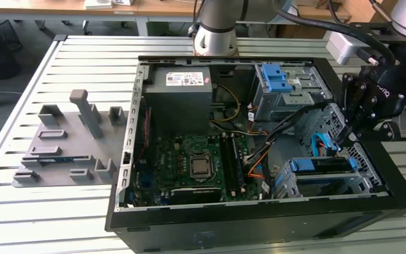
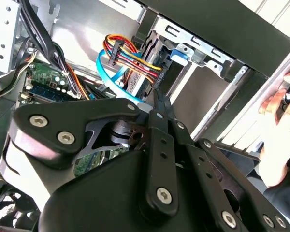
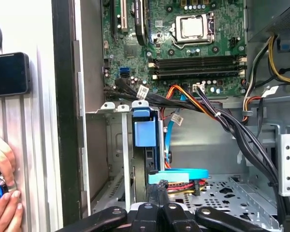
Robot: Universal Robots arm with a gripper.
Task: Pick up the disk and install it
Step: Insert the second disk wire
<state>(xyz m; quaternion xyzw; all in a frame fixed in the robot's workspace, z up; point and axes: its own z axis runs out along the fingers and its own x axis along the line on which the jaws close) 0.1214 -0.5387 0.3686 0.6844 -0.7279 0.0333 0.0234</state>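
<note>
In the exterior view's lower right, the gripper (image 1: 345, 138), fingers pressed together and holding nothing, is hovering just above the disk (image 1: 321, 165) sitting edge-up in its bay.

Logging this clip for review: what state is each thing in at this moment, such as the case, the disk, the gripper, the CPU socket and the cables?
Computer case: side panel off, interior exposed.
Disk: seated on edge in the lower drive bay, blue carrier showing.
Gripper: fingers together, holding nothing, just above the disk's cables.
CPU socket: no cooler fitted, chip exposed.
Blue data cable: loose at the disk's end.
Hand: resting on the table beside the case.
</note>
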